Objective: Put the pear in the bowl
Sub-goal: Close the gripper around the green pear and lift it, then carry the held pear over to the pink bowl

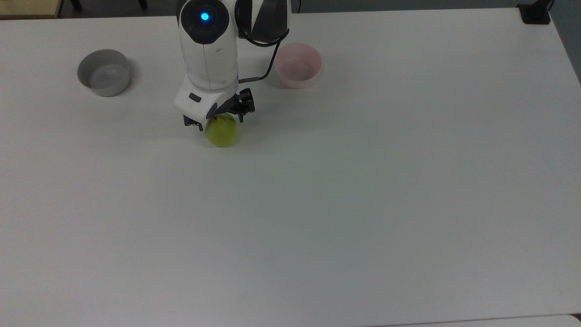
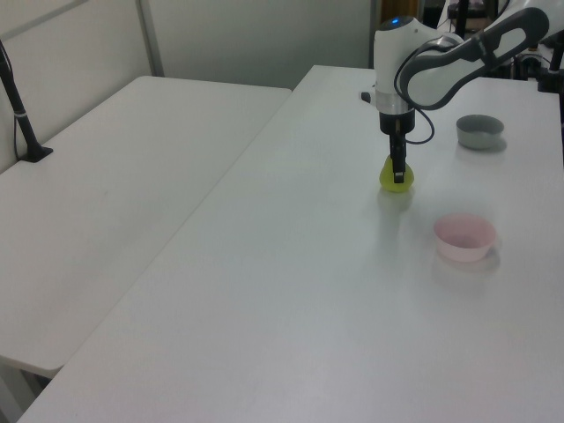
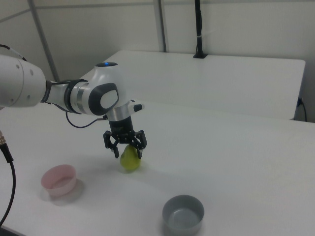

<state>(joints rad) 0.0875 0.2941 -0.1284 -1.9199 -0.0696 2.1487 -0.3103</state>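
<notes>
The yellow-green pear [image 1: 221, 134] stands on the white table, between the two bowls in the top view and a little nearer that view's bottom edge. My gripper [image 1: 220, 122] has come down over it and is open, one finger on each side of the pear's upper part, which the wrist hides along with the stem. The right view shows the pear [image 3: 130, 162] just under the gripper [image 3: 128, 151]. In the left view the gripper [image 2: 398, 176] overlaps the pear [image 2: 386, 180]. The pale pink bowl [image 1: 297, 83] sits empty to the top view's upper right of the pear.
A grey bowl [image 1: 106, 91] stands at the top view's upper left, also empty. The arm's white body [image 1: 208, 50] and its cable rise over the table's far side. A second white table [image 2: 115, 185] adjoins at the left view's left.
</notes>
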